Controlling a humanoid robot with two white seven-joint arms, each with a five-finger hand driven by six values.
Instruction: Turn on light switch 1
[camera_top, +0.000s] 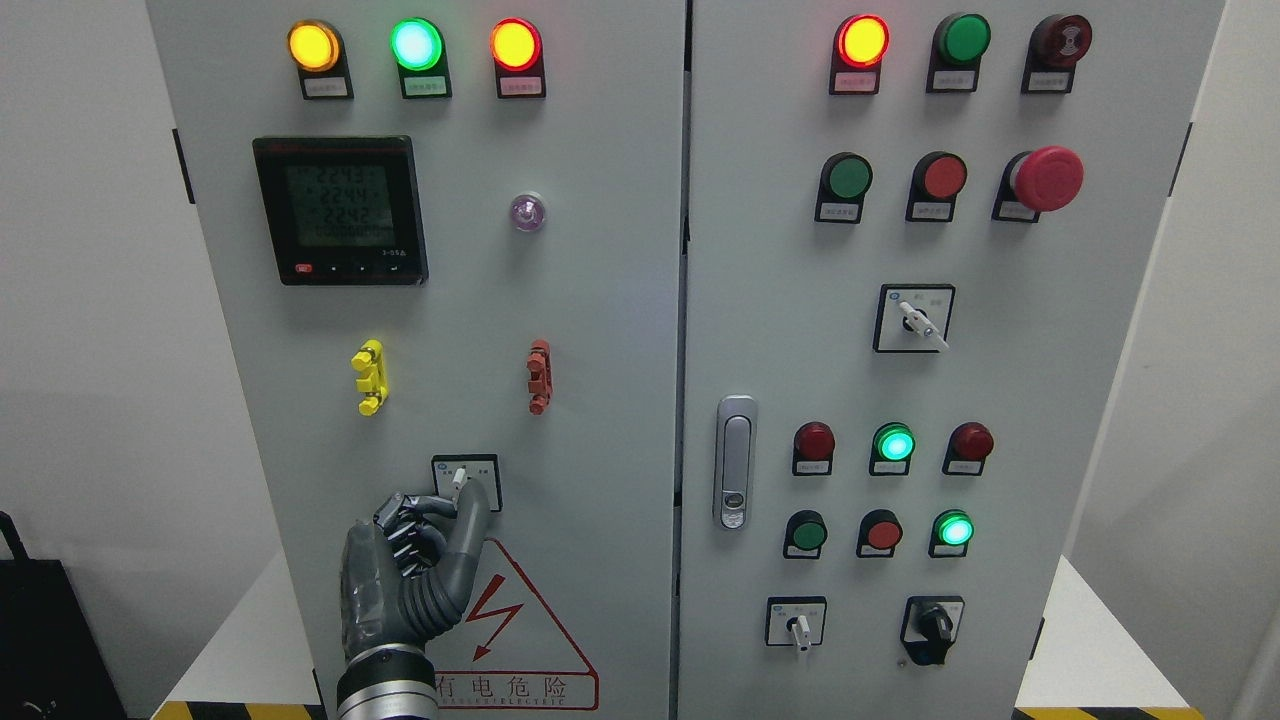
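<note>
My left hand (405, 570): dark grey glossy shell on the back — black segmented knuckle joints along the fingers (405, 525), ribbed bellows-like thumb base, smooth grey thumb tip. Wrist is a polished silver metal cuff with a dark band. Right hand isn't visible.

Bright, even indoor light on a sharply focused grey cabinet (600, 400); lit indicator lamps (416, 44) bloom slightly, shadows stay soft.
</note>
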